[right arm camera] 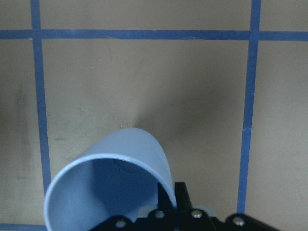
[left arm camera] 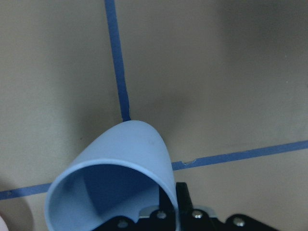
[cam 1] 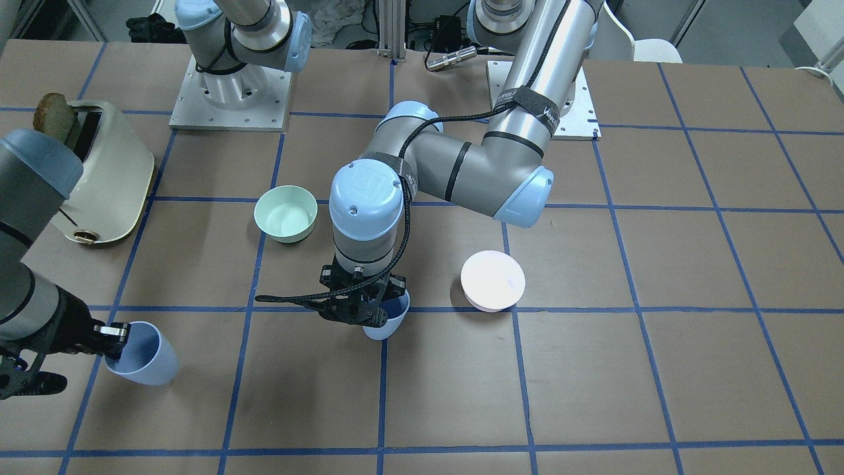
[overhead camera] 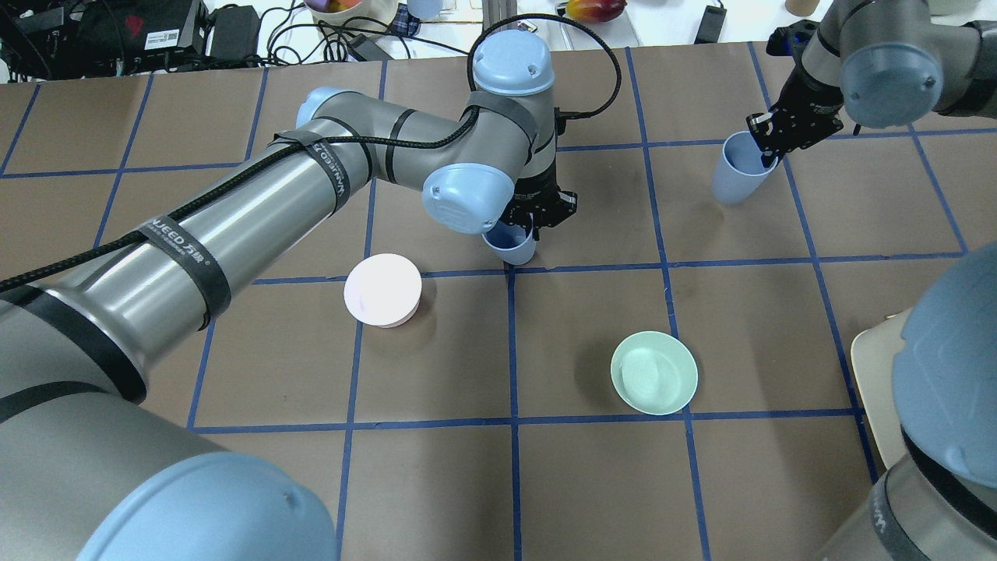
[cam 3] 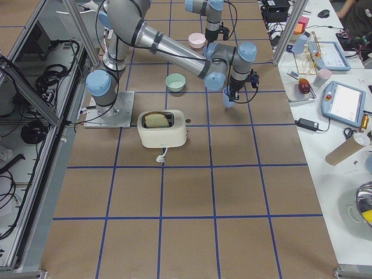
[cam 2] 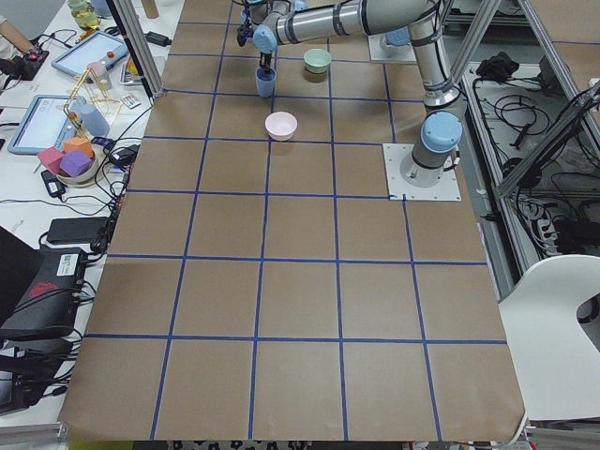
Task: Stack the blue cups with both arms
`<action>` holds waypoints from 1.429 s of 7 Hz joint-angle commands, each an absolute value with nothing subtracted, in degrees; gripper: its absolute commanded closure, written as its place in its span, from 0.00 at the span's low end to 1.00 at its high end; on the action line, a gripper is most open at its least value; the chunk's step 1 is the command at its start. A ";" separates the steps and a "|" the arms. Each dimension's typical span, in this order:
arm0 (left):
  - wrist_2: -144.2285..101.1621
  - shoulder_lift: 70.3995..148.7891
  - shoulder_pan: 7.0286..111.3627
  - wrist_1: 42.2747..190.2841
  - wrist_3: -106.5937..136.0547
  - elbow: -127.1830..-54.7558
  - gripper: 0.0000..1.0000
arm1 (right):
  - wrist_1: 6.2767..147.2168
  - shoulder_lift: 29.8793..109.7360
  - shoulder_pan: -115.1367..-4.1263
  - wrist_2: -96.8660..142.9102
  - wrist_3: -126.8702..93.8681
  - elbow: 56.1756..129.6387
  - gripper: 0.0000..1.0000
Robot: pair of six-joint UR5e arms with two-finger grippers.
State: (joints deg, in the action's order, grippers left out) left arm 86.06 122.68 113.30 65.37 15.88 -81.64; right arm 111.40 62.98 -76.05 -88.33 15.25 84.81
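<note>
Two pale blue cups are on the brown table. My left gripper (cam 1: pixel 359 305) (overhead camera: pixel 536 212) is shut on the rim of one blue cup (cam 1: pixel 390 321) (overhead camera: pixel 512 245) near the table's middle, one finger inside and one outside; the cup leans. It fills the bottom of the left wrist view (left arm camera: pixel 115 173). My right gripper (cam 1: pixel 111 335) (overhead camera: pixel 769 139) is shut the same way on the rim of the other blue cup (cam 1: pixel 146 359) (overhead camera: pixel 736 175), far to the robot's right. That cup shows in the right wrist view (right arm camera: pixel 110 178). The two cups are far apart.
A mint-green bowl (cam 1: pixel 286 213) (overhead camera: pixel 654 372) stands nearer the robot's base. A pale pink bowl (cam 1: pixel 492 280) (overhead camera: pixel 382 290) stands upright beside the left gripper's cup. A cream toaster (cam 1: pixel 109 175) holding toast sits at the robot's right.
</note>
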 commanded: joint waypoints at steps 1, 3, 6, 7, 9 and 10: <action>86.13 119.64 110.85 71.31 15.12 -79.03 0.00 | 105.85 64.33 -78.55 -85.45 11.64 80.97 1.00; 86.65 114.81 108.20 86.67 5.77 -74.37 0.00 | 102.50 65.21 -87.58 -85.86 -0.04 77.36 1.00; 86.75 102.61 100.92 102.69 -0.51 -74.53 0.00 | 97.84 68.72 -96.31 -85.17 -10.95 76.90 1.00; 87.01 98.65 97.24 106.49 -0.61 -76.27 0.00 | 97.91 68.73 -100.16 -85.17 -15.25 76.99 1.00; 87.01 92.22 93.35 97.55 -0.61 -85.21 0.01 | 97.65 68.12 -104.84 -85.25 -20.72 77.43 1.00; 87.01 90.63 93.34 93.90 -0.44 -88.39 0.01 | 96.60 68.12 -105.38 -85.34 -21.18 78.21 1.00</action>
State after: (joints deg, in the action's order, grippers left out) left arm 86.93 93.27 94.13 99.12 -0.52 -84.01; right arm 97.54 68.21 -104.00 -85.26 -19.61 77.47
